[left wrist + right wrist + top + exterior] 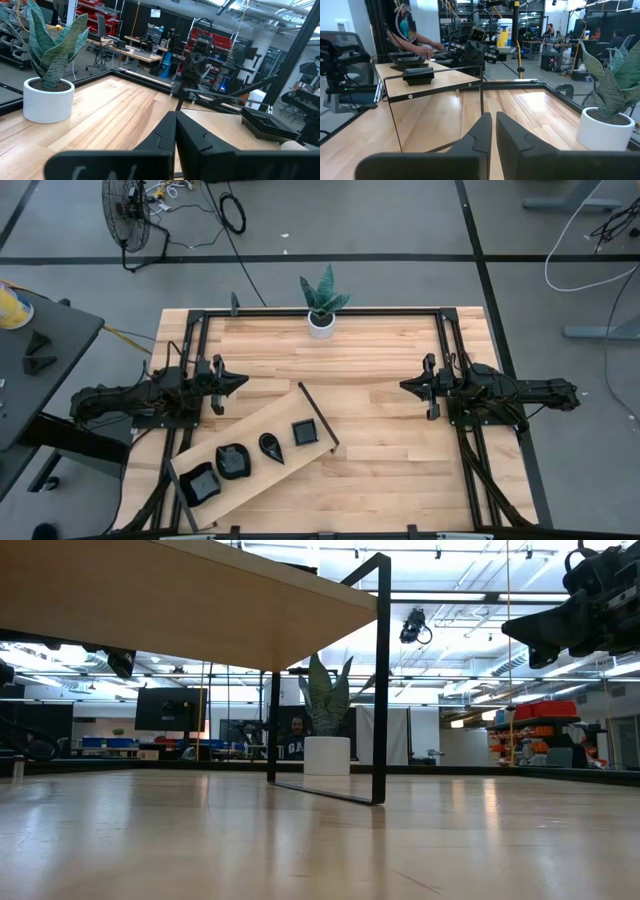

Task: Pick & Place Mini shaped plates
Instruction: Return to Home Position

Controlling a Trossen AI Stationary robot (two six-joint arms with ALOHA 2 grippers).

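Plates (232,461) atop shelf (255,425) (low view: underside (180,600))

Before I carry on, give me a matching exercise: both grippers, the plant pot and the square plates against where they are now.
1. left gripper
2. right gripper
3. white pot
4. square plates

a. on the raised wooden shelf
b. shut, over the left side of the table
c. middle of one table edge
d. shut, over the table's right side

Pairs: 1-b, 2-d, 3-c, 4-a.

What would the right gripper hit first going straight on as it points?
Likely the black corner leg of the raised shelf, dead ahead of the right gripper; the left gripper sits beyond.
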